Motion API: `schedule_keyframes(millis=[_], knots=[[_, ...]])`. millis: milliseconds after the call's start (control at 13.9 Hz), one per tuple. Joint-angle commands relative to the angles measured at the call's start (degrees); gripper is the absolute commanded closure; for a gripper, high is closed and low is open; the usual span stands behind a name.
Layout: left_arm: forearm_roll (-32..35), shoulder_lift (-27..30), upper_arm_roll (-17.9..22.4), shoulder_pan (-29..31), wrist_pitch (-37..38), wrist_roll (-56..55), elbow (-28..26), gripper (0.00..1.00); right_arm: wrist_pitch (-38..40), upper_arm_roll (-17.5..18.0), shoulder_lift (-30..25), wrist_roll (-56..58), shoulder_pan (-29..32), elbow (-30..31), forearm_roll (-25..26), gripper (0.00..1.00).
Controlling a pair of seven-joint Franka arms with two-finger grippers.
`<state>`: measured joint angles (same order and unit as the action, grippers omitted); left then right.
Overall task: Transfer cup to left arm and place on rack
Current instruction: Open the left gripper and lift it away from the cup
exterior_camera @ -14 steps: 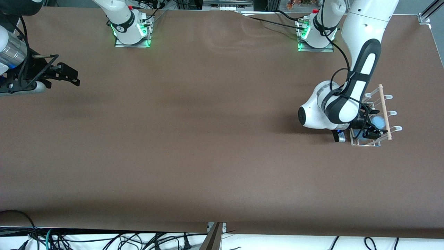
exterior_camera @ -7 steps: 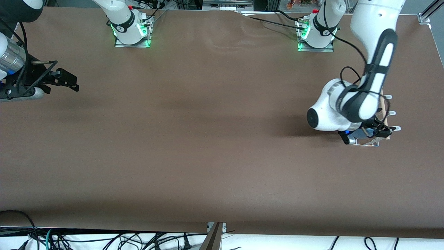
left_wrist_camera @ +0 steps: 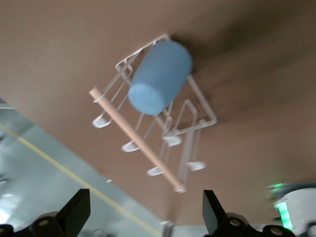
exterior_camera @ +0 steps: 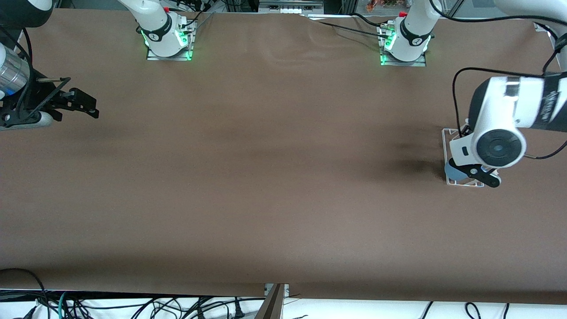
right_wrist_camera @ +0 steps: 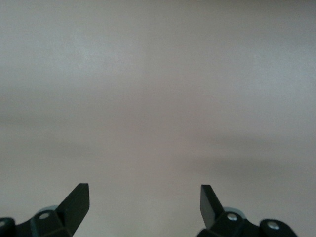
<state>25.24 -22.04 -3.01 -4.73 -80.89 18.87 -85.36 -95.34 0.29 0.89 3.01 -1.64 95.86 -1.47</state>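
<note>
Blue plastic on white wire: the cup (left_wrist_camera: 159,78) lies on its side in the rack (left_wrist_camera: 190,131), its long axis running across the prongs, flat bottom toward the wooden dowel (left_wrist_camera: 138,141). In the front view only a sliver of the cup (exterior_camera: 451,169) shows at the rack's (exterior_camera: 445,135) edge nearer the camera, the rest hidden under the wrist of the left arm (exterior_camera: 498,122).

Up above it, the left gripper (left_wrist_camera: 143,217) hangs over the rack with its jaws spread wide and nothing between them. The cup sits straight out ahead of those fingers, well apart from them, and nothing touches it. So the cup looks released and placed; what remains, by my reading, is only for this arm to clear off without snagging a prong.

Farther off, at the right arm's end of the table, the right gripper (exterior_camera: 84,106) waits over bare brown tabletop (exterior_camera: 266,177), jaws likewise spread and empty, as its own wrist view confirms (right_wrist_camera: 143,210). The left arm is plainly the nearer one to the cup.
</note>
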Motion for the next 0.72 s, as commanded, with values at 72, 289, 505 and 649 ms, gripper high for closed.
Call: schedule_keyframes(millis=[72, 289, 505, 649], knots=[[-17.8, 1.6, -0.2, 1.1, 1.8, -6.0, 7.3, 0.00, 0.1, 0.1, 0.3, 0.9, 0.4, -0.9, 0.0, 0.01], [-22.2, 3.0, -0.9, 1.2, 1.5, -7.4, 12.5, 0.00, 0.1, 0.1, 0.3, 0.9, 0.4, -0.9, 0.0, 0.01], [-27.3, 7.1, -0.2, 3.0, -3.2, -8.6, 10.8, 0.00, 0.1, 0.1, 0.3, 0.9, 0.4, -0.9, 0.0, 0.01], [-28.0, 15.2, -0.2, 4.8, -12.3, -8.8, -0.7, 0.00, 0.1, 0.1, 0.3, 0.9, 0.4, -0.9, 0.0, 0.01]])
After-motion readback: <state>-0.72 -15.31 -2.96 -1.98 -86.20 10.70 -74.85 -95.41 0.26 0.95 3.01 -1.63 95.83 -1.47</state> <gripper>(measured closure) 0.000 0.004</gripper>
